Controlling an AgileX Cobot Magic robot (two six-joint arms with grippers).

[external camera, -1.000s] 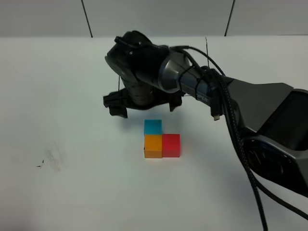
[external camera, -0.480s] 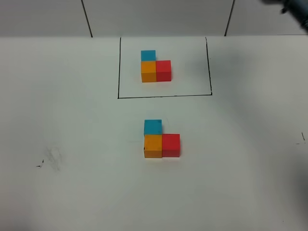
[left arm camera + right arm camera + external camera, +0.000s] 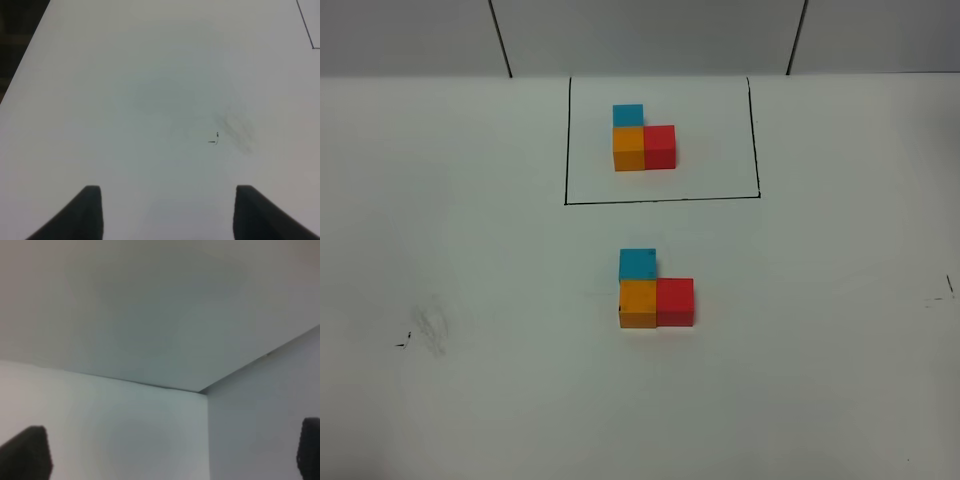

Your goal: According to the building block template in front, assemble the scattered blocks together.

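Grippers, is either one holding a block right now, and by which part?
Nothing is held. The left gripper and right gripper both show spread fingers with nothing between.

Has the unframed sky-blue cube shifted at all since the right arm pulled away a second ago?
No. The unframed sky-blue cube sits at the same spot below the black drawn rectangle outline, touching the small orange cube.

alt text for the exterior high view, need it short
On a white table, three loose cubes form an L: a sky blue cube behind an orange cube, with a red cube at the orange one's right. Farther back, the building block template shows the same L inside a black drawn outline. No arm is in view.
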